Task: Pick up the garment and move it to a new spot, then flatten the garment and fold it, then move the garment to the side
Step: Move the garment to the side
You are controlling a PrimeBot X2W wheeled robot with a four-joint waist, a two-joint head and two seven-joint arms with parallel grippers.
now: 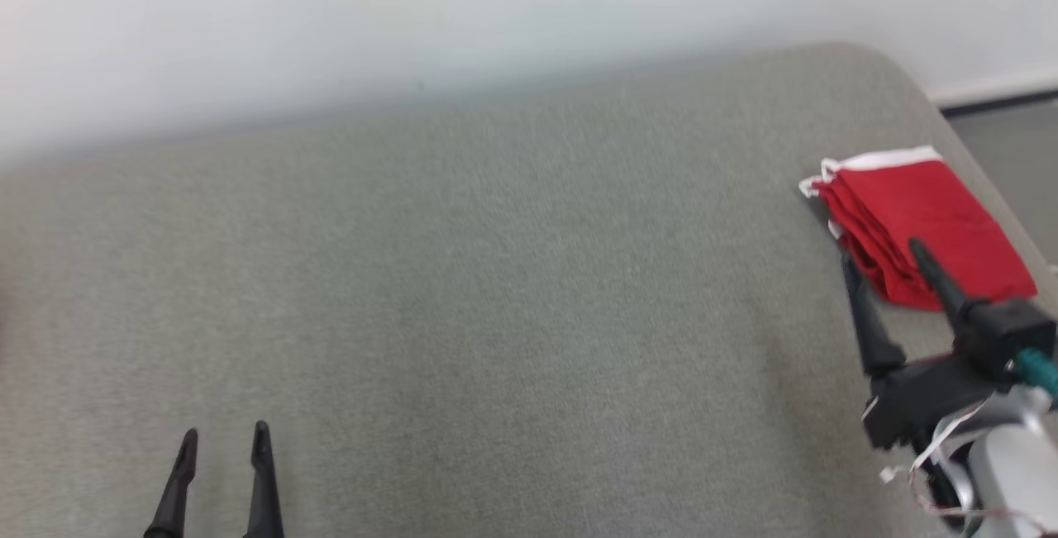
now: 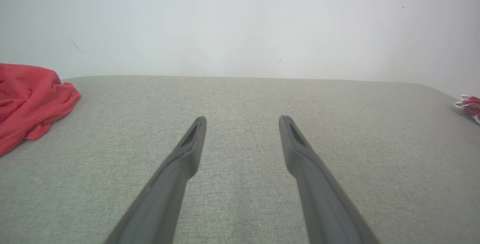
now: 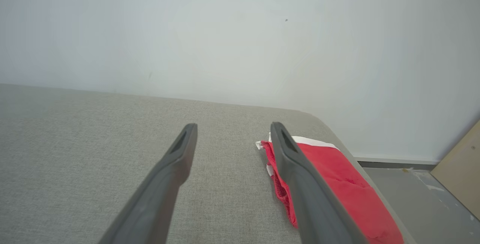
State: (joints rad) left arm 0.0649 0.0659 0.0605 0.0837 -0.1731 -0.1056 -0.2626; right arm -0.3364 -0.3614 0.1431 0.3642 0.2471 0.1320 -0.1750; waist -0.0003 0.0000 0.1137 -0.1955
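Note:
A red garment with white trim lies folded at the right edge of the grey fabric surface. My right gripper is open at its near-left corner, one finger over the red cloth and the other over bare fabric, with nothing held. In the right wrist view the garment lies under and beside the right finger of that gripper. My left gripper is open and empty at the lower left. The left wrist view shows that gripper wide open, with the folded garment tiny at the far right.
A crumpled red cloth lies on the surface at the left of the left wrist view. A pale wall backs the surface. Past its rounded right edge are grey floor and a wooden panel.

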